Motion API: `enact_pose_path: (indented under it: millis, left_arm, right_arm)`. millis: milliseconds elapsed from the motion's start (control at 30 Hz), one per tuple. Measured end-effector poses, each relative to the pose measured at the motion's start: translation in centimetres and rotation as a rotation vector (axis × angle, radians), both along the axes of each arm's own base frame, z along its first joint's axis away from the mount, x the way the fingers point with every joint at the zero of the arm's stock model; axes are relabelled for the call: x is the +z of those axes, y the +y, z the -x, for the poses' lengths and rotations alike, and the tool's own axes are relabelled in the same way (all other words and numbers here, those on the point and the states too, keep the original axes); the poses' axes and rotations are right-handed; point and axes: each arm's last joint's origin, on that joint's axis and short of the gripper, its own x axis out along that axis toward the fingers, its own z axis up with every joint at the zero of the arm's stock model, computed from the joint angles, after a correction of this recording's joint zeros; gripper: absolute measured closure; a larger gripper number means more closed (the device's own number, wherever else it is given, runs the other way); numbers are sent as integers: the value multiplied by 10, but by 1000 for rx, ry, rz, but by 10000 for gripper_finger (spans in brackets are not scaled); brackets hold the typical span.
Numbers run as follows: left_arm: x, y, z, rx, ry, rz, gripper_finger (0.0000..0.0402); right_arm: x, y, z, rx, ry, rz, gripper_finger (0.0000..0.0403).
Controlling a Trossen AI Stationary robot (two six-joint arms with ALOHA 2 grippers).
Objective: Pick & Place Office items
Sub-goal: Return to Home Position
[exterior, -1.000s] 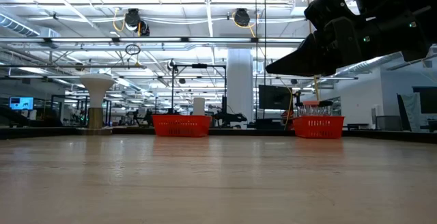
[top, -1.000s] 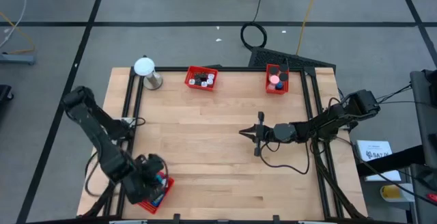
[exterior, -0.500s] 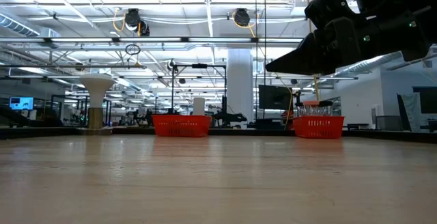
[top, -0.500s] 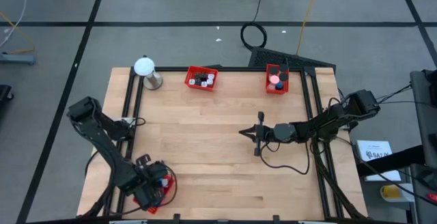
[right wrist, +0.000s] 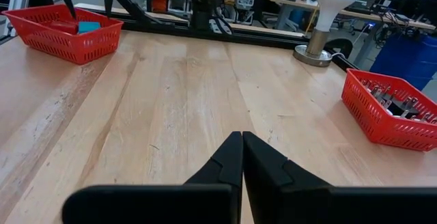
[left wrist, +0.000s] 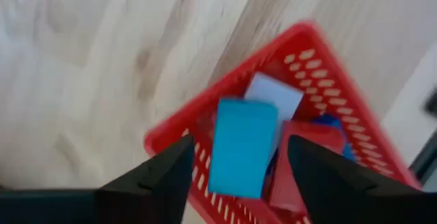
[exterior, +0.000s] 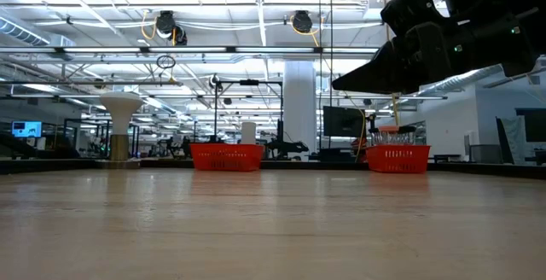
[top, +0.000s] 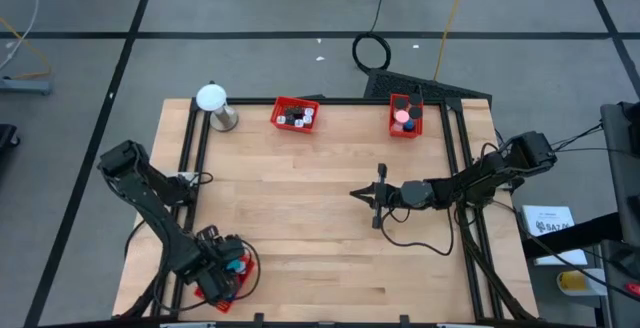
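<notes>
I used the white ball lamp point(top: 212, 98) on its silver stand as my marker. Just beside it, along the same edge of the tabletop point(top: 300, 218), sat a red basket point(top: 296, 102) holding black and white bits point(top: 297, 118). A second red basket point(top: 392, 128) stood farther from the lamp on that edge, with a pink piece point(top: 402, 118) inside.

The third red basket point(top: 245, 280) sat well apart from the lamp, at the opposite edge on the lamp's side of the tabletop. My left hand point(top: 222, 268) hung right over it, released, with its fingers point(left wrist: 171, 169) spread wide. Through the left wrist camera I saw a blue block point(left wrist: 242, 145) lying in that basket between them, with a white piece point(left wrist: 273, 94) and a red piece point(left wrist: 297, 162) touching it.

My right hand point(top: 355, 195) hovered above bare wood in the middle of the tabletop, well apart from the lamp, clenched on nothing, with its fingertips pressed together.

A white sheet point(top: 548, 220) lay off the tabletop, on the side away from the lamp. Its print was too small for me to read.
</notes>
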Motion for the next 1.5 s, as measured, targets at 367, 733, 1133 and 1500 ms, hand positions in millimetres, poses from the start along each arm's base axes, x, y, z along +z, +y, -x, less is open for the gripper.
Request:
enact_pose_path:
  millis: [367,733,1133,1500]
  left_arm:
    - [50,42,-15,-189,-499,-147,364]
    - [26,137,-58,-438,-1107,-178,386]
    - [-11,222,-37,-334,-1347,-424,389]
    - [-23,251,-5,-270,-1408,-418,398]
  right_arm:
    - [-2,-5,0,-23,14,-25,402]
    - [-3,-55,1,83,107,-179,402]
    - [38,-104,59,-116,135,-69,403]
    - [30,-110,103,-187,15,-103,403]
